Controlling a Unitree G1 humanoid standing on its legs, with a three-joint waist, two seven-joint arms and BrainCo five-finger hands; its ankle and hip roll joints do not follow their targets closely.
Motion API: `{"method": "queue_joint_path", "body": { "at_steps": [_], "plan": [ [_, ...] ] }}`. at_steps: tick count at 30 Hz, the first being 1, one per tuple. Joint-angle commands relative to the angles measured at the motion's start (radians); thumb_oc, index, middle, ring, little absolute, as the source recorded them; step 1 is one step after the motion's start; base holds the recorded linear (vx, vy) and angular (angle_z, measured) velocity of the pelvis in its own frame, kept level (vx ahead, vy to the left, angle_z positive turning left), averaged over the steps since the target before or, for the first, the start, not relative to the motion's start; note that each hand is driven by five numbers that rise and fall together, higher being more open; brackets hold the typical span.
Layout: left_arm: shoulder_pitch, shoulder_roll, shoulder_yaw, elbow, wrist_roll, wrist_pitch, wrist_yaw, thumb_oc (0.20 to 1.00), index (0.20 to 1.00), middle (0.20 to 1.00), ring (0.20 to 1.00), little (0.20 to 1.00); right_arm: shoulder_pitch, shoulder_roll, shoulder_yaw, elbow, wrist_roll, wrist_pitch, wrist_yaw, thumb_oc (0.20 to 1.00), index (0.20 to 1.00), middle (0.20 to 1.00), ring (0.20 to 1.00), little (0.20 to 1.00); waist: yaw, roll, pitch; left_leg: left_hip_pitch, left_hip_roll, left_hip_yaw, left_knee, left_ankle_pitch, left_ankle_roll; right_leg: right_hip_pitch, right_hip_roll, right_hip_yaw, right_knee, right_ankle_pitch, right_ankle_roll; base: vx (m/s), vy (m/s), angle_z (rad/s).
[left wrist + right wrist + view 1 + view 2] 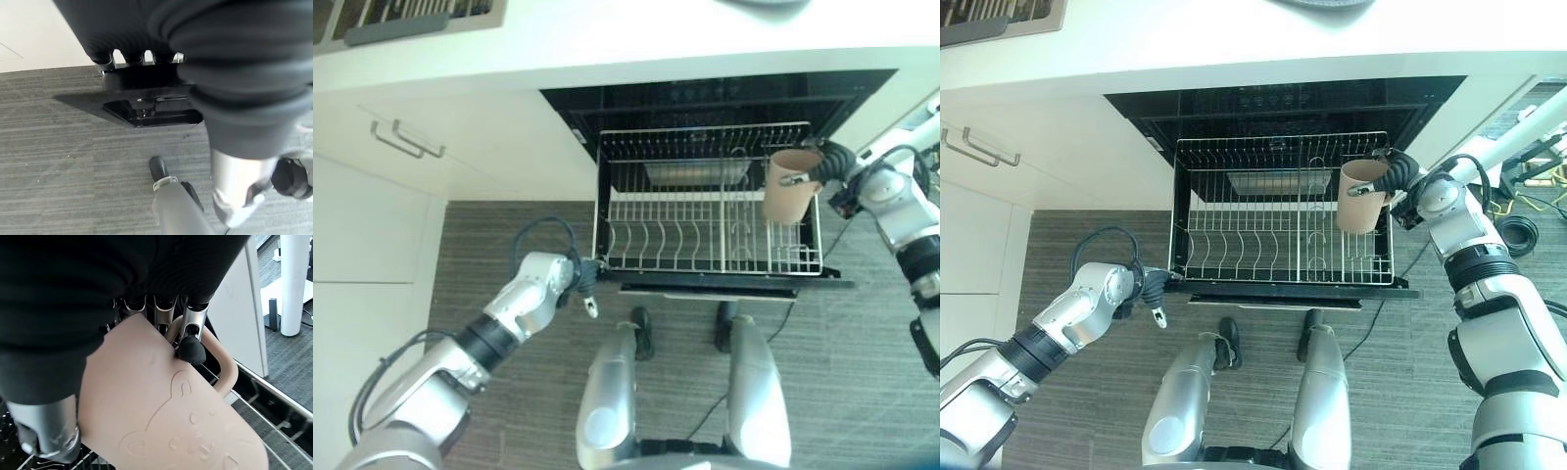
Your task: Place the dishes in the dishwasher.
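One stiff, light, breakable beige mug (1361, 196) sits gripped in our right hand (1400, 174), fingers through its handle, over the rack (1234, 245); our left hand's (1151, 292) fingers are spread.

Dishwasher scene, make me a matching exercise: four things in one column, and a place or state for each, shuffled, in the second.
Things:
1. mug
2. dish rack
3. left hand
4. cabinet handles

Places or states:
A. low, by the rack's front left corner
B. on the white cupboard front, left of the dishwasher
C. held in the right hand, over the rack's right side
D. pulled out of the dishwasher

Pairs: 1-C, 2-D, 3-A, 4-B
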Motion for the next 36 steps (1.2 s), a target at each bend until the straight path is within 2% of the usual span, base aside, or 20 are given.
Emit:
{"method": "queue_joint_path", "body": {
  "at_steps": [1, 4, 9, 10, 11, 12, 13, 25, 31, 32, 33, 34, 36],
  "plan": [
    [0.202, 0.024, -0.119, 0.049, -0.038, -0.009, 0.001, 1.000, 1.000, 1.000, 1.000, 1.000, -0.073, 0.005, -0.017, 0.048, 0.008, -0.045, -0.010, 0.200, 0.200, 0.200, 0.200, 0.200, 0.035, -0.004, -0.022, -0.049, -0.013, -0.102, 0.001, -0.022, -0.009, 0.012, -0.056, -0.025, -0.024, -0.035, 0.052, 0.00, 0.000, 0.00],
    [0.227, -0.007, -0.140, 0.119, -0.032, -0.042, 0.083, 1.000, 1.000, 1.000, 1.000, 1.000, -0.089, 0.026, -0.006, 0.084, 0.009, -0.046, -0.015, 0.200, 0.200, 0.200, 0.200, 0.200, 0.040, 0.001, -0.022, -0.059, -0.014, -0.102, 0.002, -0.019, -0.007, -0.001, -0.054, -0.019, -0.013, -0.040, 0.047, 0.00, 0.000, 0.00],
    [0.253, -0.039, -0.156, 0.208, -0.035, -0.085, 0.159, 1.000, 1.000, 1.000, 1.000, 1.000, -0.093, 0.040, -0.005, 0.132, -0.024, -0.055, -0.021, 0.200, 0.200, 0.200, 0.200, 0.200, 0.042, 0.001, -0.026, -0.068, -0.011, -0.102, 0.002, -0.016, -0.001, -0.018, -0.047, -0.013, 0.002, -0.044, 0.040, 0.02, 0.001, -0.01],
    [0.259, -0.043, -0.157, 0.221, -0.035, -0.089, 0.170, 1.000, 1.000, 1.000, 1.000, 1.000, -0.092, 0.041, -0.004, 0.138, -0.032, -0.058, -0.022, 0.200, 0.200, 0.200, 0.200, 0.200, 0.043, 0.001, -0.030, -0.058, -0.011, -0.110, 0.008, -0.044, -0.004, -0.012, -0.043, -0.005, 0.014, -0.071, 0.048, 0.00, 0.000, 0.00],
    [0.264, -0.049, -0.160, 0.240, -0.036, -0.094, 0.189, 1.000, 1.000, 1.000, 1.000, 1.000, -0.094, 0.039, -0.001, 0.140, -0.045, -0.058, -0.024, 0.200, 0.200, 0.200, 0.200, 0.200, 0.042, -0.002, -0.027, -0.070, -0.009, -0.102, 0.004, -0.018, 0.001, -0.021, -0.042, -0.010, 0.005, -0.047, 0.039, 0.00, -0.005, -0.04],
    [0.268, -0.053, -0.160, 0.260, -0.032, -0.103, 0.204, 1.000, 1.000, 1.000, 1.000, 1.000, -0.097, 0.037, 0.003, 0.146, -0.052, -0.058, -0.022, 0.200, 0.200, 0.200, 0.200, 0.200, 0.043, -0.004, -0.028, -0.071, -0.008, -0.101, 0.004, -0.018, 0.002, -0.023, -0.040, -0.009, 0.005, -0.046, 0.038, -0.01, -0.010, -0.06],
    [0.273, -0.060, -0.160, 0.279, -0.032, -0.107, 0.216, 1.000, 1.000, 1.000, 1.000, 1.000, -0.097, 0.034, 0.006, 0.149, -0.073, -0.058, -0.023, 0.200, 0.200, 0.200, 0.200, 0.200, 0.044, -0.006, -0.032, -0.063, -0.007, -0.108, 0.009, -0.044, -0.001, -0.019, -0.037, -0.001, 0.017, -0.071, 0.045, 0.08, -0.012, -0.06],
    [0.292, -0.100, -0.159, 0.363, -0.034, -0.114, 0.280, 1.000, 1.000, 1.000, 1.000, 1.000, -0.093, 0.005, 0.031, 0.185, -0.146, -0.057, -0.017, 0.200, 0.200, 0.200, 0.200, 0.200, 0.045, -0.029, -0.045, -0.062, 0.000, -0.099, 0.017, -0.050, 0.009, -0.025, -0.030, 0.002, 0.025, -0.069, 0.042, 0.00, -0.013, -0.03],
    [0.290, -0.107, -0.163, 0.372, -0.031, -0.116, 0.289, 1.000, 1.000, 1.000, 1.000, 1.000, -0.083, 0.009, 0.021, 0.196, -0.117, -0.037, -0.017, 0.200, 0.200, 0.200, 0.200, 0.200, 0.043, -0.032, -0.048, -0.060, -0.002, -0.099, 0.019, -0.052, 0.011, -0.023, -0.027, 0.004, 0.024, -0.068, 0.040, 0.00, -0.002, -0.01],
    [0.289, -0.109, -0.165, 0.376, -0.031, -0.117, 0.296, 1.000, 1.000, 1.000, 1.000, 1.000, -0.078, 0.012, 0.020, 0.201, -0.121, -0.034, -0.023, 0.379, 0.379, 0.379, 0.379, 0.379, 0.043, -0.033, -0.048, -0.058, -0.002, -0.098, 0.019, -0.052, 0.011, -0.022, -0.027, 0.005, 0.024, -0.068, 0.040, 0.00, 0.000, 0.00],
    [0.289, -0.110, -0.162, 0.378, -0.031, -0.121, 0.299, 1.000, 1.000, 1.000, 1.000, 1.000, -0.075, 0.014, 0.019, 0.202, -0.130, -0.035, -0.034, 0.724, 0.724, 0.724, 0.724, 0.724, 0.043, -0.033, -0.048, -0.058, -0.002, -0.098, 0.020, -0.052, 0.012, -0.022, -0.027, 0.005, 0.025, -0.068, 0.040, 0.00, 0.000, 0.00],
    [0.288, -0.112, -0.161, 0.381, -0.034, -0.121, 0.303, 1.000, 1.000, 1.000, 1.000, 1.000, -0.075, 0.017, 0.020, 0.202, -0.135, -0.035, -0.043, 1.000, 1.000, 1.000, 1.000, 1.000, 0.043, -0.033, -0.048, -0.059, -0.002, -0.098, 0.021, -0.052, 0.013, -0.022, -0.027, 0.006, 0.024, -0.067, 0.039, 0.00, 0.000, 0.00],
    [0.288, -0.118, -0.158, 0.384, -0.047, -0.119, 0.313, 1.000, 1.000, 1.000, 1.000, 1.000, -0.075, 0.022, 0.010, 0.208, -0.088, -0.021, -0.055, 1.000, 1.000, 1.000, 1.000, 1.000, 0.043, -0.033, -0.050, -0.055, 0.001, -0.092, 0.022, -0.054, 0.014, -0.019, -0.031, -0.001, 0.024, -0.067, 0.039, 0.00, 0.015, -0.01]
  ]
}}
